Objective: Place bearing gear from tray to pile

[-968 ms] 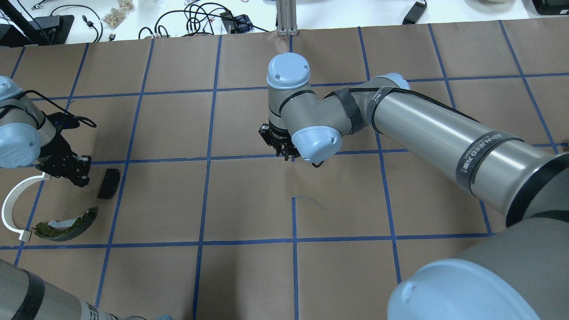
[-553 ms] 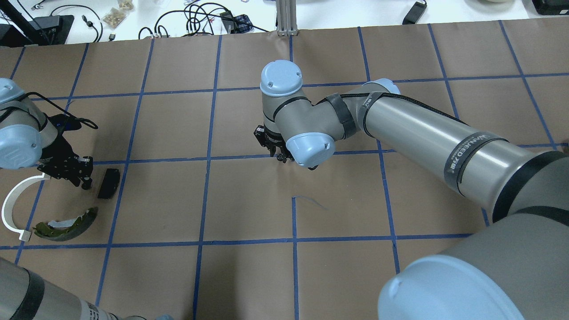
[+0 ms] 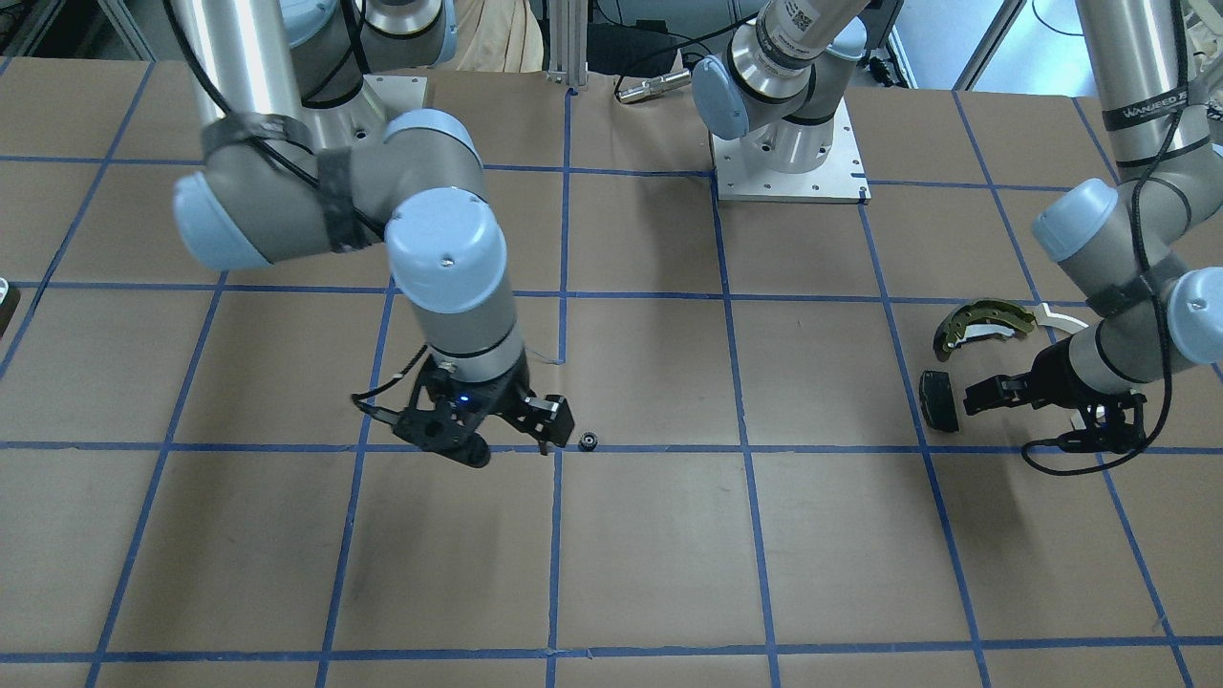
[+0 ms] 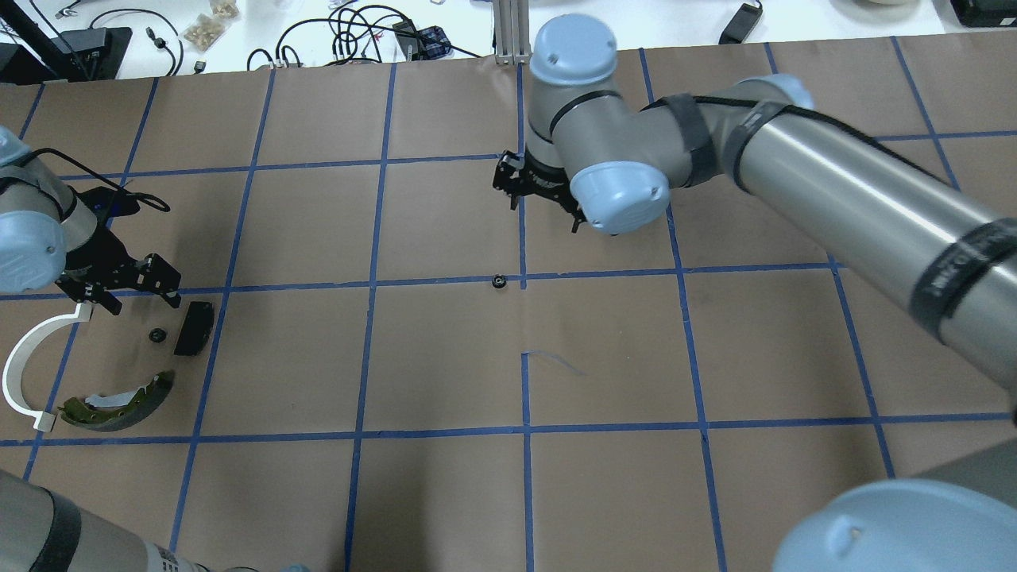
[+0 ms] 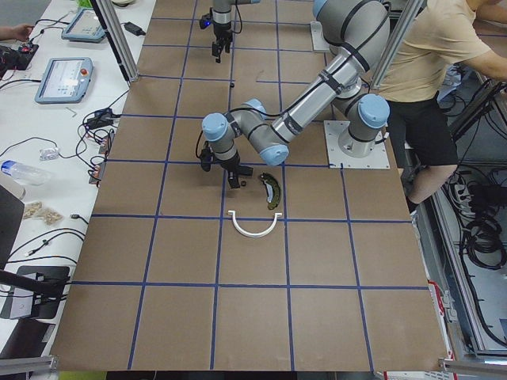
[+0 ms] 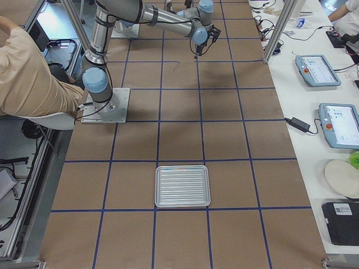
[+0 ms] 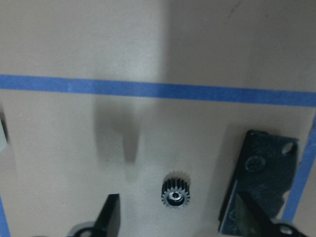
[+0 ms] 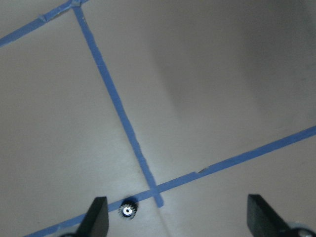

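A small black bearing gear [image 4: 157, 335] lies in the pile, right by the black pad [image 4: 193, 327], with the white arc [image 4: 32, 373] and the olive brake shoe [image 4: 119, 397] close by. My left gripper [image 4: 137, 298] is open and empty just above it. The left wrist view shows this gear [image 7: 175, 194] between the open fingers and the pad [image 7: 261, 182] to the right. A second gear [image 4: 498, 280] lies on the blue tape line at the table's middle. My right gripper [image 4: 543, 210] is open and empty, raised beyond it. The right wrist view shows that gear [image 8: 128, 211] below.
The silver tray [image 6: 182, 186] sits far off toward the robot's right end and looks empty. In the front-facing view the middle gear [image 3: 589, 440] lies just beside my right gripper [image 3: 511, 435]. Cables and devices lie past the table's far edge.
The right gripper rose and moved away toward the far side, leaving a gear on the tape line where it was. The left gripper lifted slightly, and a gear now shows beside the black pad.
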Robot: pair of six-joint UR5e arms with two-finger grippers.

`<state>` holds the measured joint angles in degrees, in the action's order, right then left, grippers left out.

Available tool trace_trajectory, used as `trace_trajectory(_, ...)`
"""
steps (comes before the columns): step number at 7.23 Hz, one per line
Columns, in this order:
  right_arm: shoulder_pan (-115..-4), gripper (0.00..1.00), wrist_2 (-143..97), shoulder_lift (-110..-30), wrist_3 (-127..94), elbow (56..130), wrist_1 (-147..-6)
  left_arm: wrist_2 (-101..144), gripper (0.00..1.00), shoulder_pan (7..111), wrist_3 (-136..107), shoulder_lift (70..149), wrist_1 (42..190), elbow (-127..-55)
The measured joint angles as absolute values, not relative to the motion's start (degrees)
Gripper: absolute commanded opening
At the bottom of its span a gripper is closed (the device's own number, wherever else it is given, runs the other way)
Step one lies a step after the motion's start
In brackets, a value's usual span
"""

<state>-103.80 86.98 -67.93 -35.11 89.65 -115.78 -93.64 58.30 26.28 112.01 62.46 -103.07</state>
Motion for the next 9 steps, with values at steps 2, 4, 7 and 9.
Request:
trace_trajectory(2, -96.26, 1.0, 89.65, -77.28, -20.36, 89.37, -103.84, -92.62, 1.0, 66.06, 19.5, 111.06, 67.69, -96.53)
trace_trajectory(4, -91.35, 1.0, 92.08, -84.7, -11.53, 88.37, -95.99, -92.55, 1.0, 78.44, 11.52, 110.54, 70.55, -92.51)
trace_trajectory(7, -89.61, 1.0, 92.41, -88.15, -6.84, 85.11, -87.28, -91.73, 1.0, 93.69, 0.84, 112.2, 68.14, -91.82)
trace_trajectory(9, -89.99, 1.0, 91.95, -88.63, -6.58, 85.31, -86.7, -89.62, 1.0, 100.47, -2.66, 114.21, 65.79, -92.28)
